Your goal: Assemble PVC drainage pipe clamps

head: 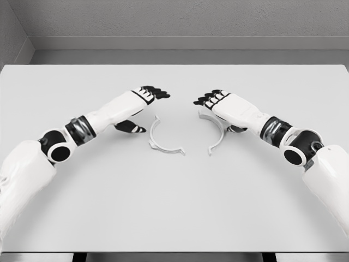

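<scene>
Two light grey half-ring clamp pieces lie flat on the white table [174, 207]. The left clamp half [159, 143] curves open toward the upper right, just right of my left hand [143, 109]. The right clamp half [216, 134] curves open toward the left, partly under my right hand [214, 101]. Both hands hover over the table with black-tipped fingers stretched out toward each other, holding nothing. The left thumb [131, 127] points right, toward its clamp half. A gap of bare table separates the two halves.
A grey wall and a floor strip run behind the table's far edge [174, 65]. The table's front edge [174, 252] is at the bottom of the view.
</scene>
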